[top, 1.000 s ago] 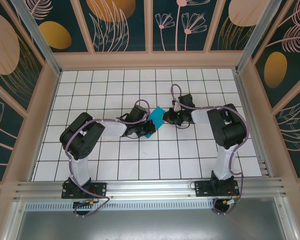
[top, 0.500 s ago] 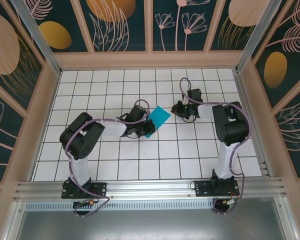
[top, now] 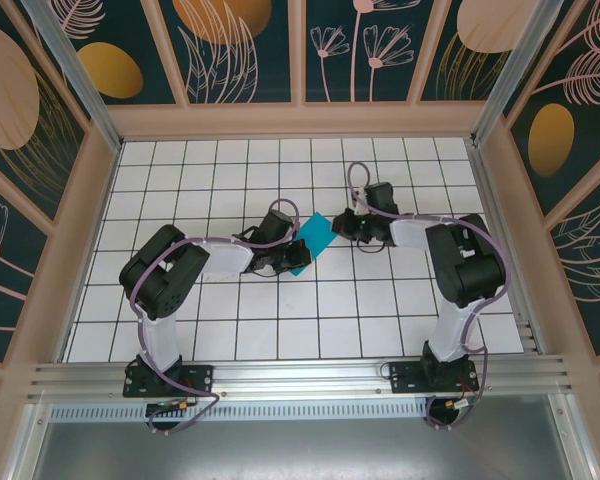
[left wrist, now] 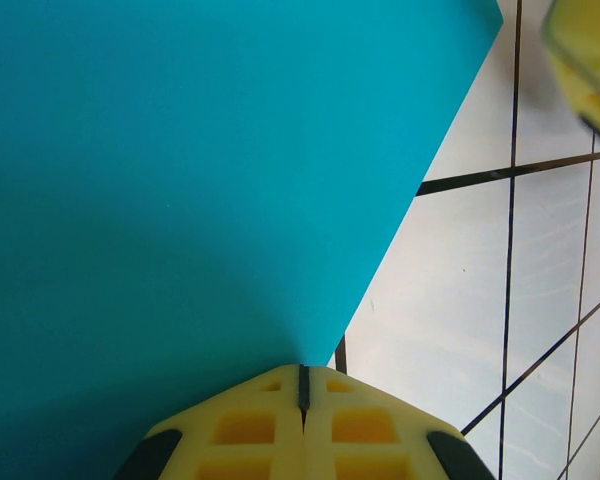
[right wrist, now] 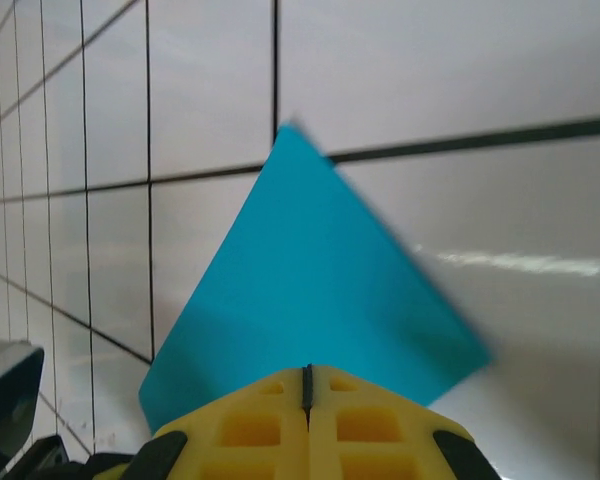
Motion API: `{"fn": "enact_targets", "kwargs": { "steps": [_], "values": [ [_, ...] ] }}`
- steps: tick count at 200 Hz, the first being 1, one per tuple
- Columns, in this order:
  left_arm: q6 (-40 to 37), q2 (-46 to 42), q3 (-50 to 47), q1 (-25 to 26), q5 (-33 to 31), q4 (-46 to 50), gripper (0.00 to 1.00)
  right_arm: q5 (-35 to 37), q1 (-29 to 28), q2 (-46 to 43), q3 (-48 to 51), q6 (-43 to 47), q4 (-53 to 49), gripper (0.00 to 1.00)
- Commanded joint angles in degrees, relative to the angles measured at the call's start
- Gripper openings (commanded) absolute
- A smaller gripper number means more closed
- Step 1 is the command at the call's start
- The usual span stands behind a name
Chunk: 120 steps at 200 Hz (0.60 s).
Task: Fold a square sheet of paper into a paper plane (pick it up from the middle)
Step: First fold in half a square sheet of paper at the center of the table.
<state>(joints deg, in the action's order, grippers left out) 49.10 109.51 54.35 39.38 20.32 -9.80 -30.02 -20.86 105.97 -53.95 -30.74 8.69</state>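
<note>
Left fingers (left wrist: pixel 245 430) clamped on square sheet of paper (left wrist: pixel 180 200) edge; right fingers (right wrist: pixel 365 430) together, at its opposite edge.

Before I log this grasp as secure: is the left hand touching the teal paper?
Touching. In the left wrist view the teal paper has a long straight edge pinched in the shut left hand.

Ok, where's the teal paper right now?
In the top view, the teal paper is near the middle of the gridded table, between the left claw and the right claw.
</note>
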Motion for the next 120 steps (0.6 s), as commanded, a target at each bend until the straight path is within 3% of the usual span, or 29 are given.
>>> {"fn": "enact_targets", "kwargs": {
  "steps": [1, 56, 120],
  "values": [
    [-1.1, 0.5, -0.4, 0.0, -1.7, 6.8, 0.0, -1.8, -1.4, 3.3, -0.8, -0.8, 0.8, 0.0],
    [-3.2, -0.9, 1.1, 0.0, -0.3, 3.4, 0.0, 0.0, -1.3, 7.5, -3.8, 2.7, -4.7, 0.0],
    [-8.6, 1.3, 9.5, -0.5, -1.0, 1.0, 0.05, -0.9, -0.3, 10.7, -8.7, 9.1, -8.8, 0.0]
  ]
}}
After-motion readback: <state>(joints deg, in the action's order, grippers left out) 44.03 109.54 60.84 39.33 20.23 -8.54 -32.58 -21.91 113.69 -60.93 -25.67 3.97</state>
